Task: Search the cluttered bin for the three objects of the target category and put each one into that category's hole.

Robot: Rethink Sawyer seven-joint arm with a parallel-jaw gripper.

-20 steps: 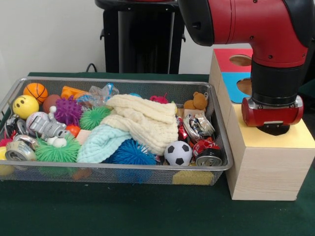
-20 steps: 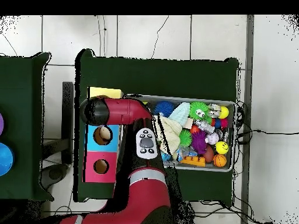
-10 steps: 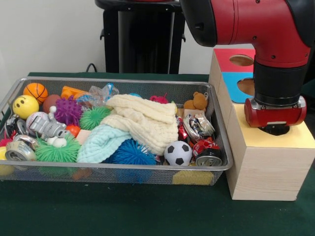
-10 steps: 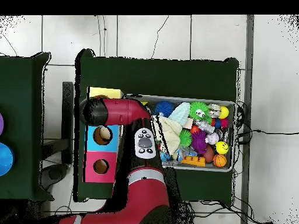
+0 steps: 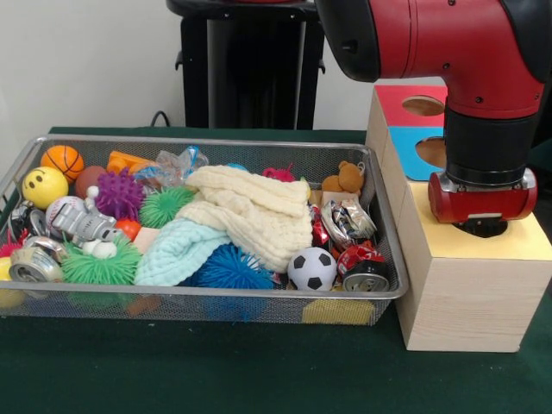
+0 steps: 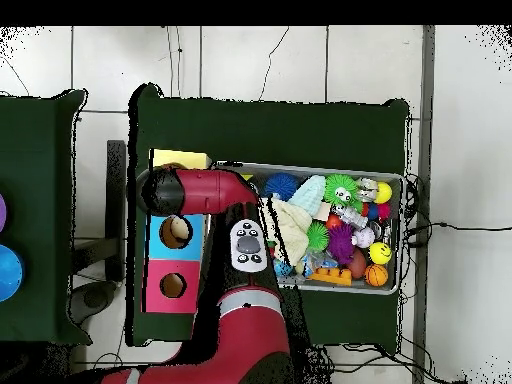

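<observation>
The wire bin (image 5: 379, 297) holds a jumble: a cream knitted cloth (image 5: 254, 211) and a pale blue cloth (image 5: 177, 250) on top, a soccer ball (image 5: 311, 268), crushed cans (image 5: 362, 266), a blue spiky ball (image 5: 229, 266), a basketball (image 5: 63, 160) and a small teddy bear (image 5: 346, 178). My gripper (image 5: 480, 228) is outside the bin, down in the hole in the yellow top (image 5: 526, 241) of the wooden sorting box. The box hides most of it, and nothing shows in its hold. From overhead the arm's end (image 6: 160, 190) covers that spot.
The sorting box (image 5: 466, 302) stands right of the bin, with a blue panel hole (image 6: 176, 232) and a red panel hole (image 6: 173, 286) behind the yellow one. More spiky balls, a yellow smiley ball (image 5: 44, 186) and a can (image 5: 33, 263) crowd the bin's left end.
The wrist drifted slightly to the right over the yellow panel one second ago, then held still. Nothing in the bin moved.
</observation>
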